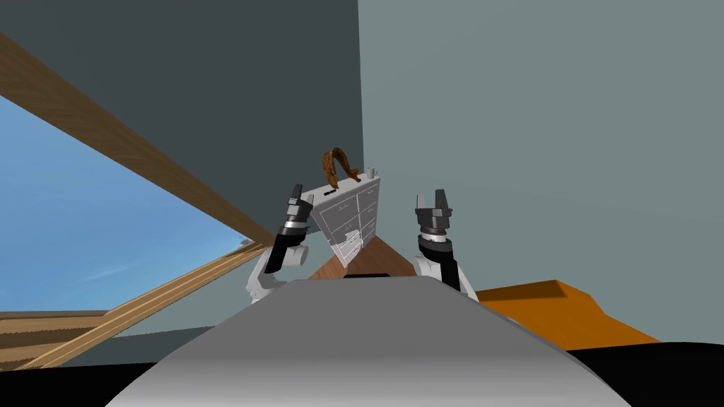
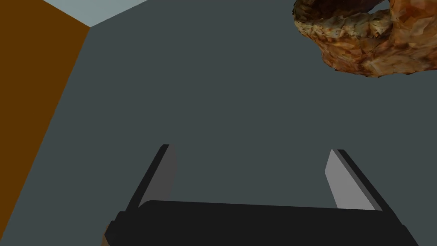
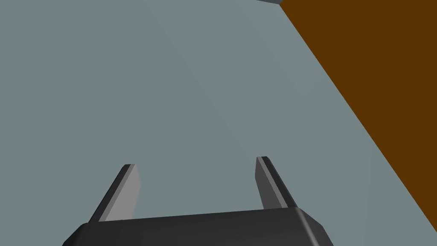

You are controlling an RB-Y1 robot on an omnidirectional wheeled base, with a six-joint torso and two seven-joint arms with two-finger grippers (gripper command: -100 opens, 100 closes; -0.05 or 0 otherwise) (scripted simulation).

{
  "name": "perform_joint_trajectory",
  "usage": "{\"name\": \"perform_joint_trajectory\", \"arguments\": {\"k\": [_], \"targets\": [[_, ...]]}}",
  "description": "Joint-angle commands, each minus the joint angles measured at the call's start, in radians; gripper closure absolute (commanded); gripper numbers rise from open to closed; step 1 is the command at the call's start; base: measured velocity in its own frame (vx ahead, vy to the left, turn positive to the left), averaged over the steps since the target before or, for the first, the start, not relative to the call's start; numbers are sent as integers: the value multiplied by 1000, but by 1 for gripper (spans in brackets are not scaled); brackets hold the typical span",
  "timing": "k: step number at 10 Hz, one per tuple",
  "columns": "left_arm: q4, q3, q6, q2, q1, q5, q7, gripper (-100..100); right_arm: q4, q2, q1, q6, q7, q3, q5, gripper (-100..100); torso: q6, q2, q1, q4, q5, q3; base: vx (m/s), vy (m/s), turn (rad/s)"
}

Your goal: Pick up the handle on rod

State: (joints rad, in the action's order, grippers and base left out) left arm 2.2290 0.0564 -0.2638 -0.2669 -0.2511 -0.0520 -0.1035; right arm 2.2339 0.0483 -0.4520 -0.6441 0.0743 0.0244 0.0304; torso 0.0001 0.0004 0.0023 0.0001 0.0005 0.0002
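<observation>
A rusty brown curved handle (image 1: 338, 164) stands on top of a small white chest of drawers (image 1: 350, 215) in the room's corner. In the left wrist view the handle (image 2: 369, 40) is ahead of my left gripper and off to the side of one finger, apart from it. My left gripper (image 1: 300, 198) is raised beside the chest, open (image 2: 252, 166) with nothing between its fingers. My right gripper (image 1: 433, 206) is raised on the chest's other side, open (image 3: 196, 179) and empty.
A small white cylinder (image 1: 370, 171) stands on the chest's top beside the handle. The chest rests on brown floor (image 1: 368, 258). A wood-framed window (image 1: 106, 233) fills the left. An orange block (image 1: 558, 311) lies low on the right by the pale wall.
</observation>
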Motion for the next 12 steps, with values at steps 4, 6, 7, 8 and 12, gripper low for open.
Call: {"name": "perform_joint_trajectory", "arguments": {"k": [4, 6, 7, 8, 12], "targets": [[-27, 32, 123, -51, 79, -2, 11, -100, 0, 0, 0, 0, 0, 0, 0, 0, 0, 0, -1, 0, 0, 0, -8, 19, -1], [-50, 57, 187, -87, 134, -3, 17, -100, 0, 0, 0, 0, 0, 0, 0, 0, 0, 0, -1, 0, 0, 0, -6, 16, -5], [-50, 57, 196, -87, 134, -3, 17, -100, 0, 0, 0, 0, 0, 0, 0, 0, 0, 0, -1, 0, 0, 0, -3, 8, 0], [-75, 83, 232, -125, 182, -5, 23, -100, 0, 0, 0, 0, 0, 0, 0, 0, 0, 0, -2, 0, 0, 0, -8, 13, -11], [-104, 110, 334, -163, 252, -8, 29, -100, 0, 0, 0, 0, 0, 0, 0, 0, 0, 0, -2, 0, 0, 0, -6, 10, -11]]}}
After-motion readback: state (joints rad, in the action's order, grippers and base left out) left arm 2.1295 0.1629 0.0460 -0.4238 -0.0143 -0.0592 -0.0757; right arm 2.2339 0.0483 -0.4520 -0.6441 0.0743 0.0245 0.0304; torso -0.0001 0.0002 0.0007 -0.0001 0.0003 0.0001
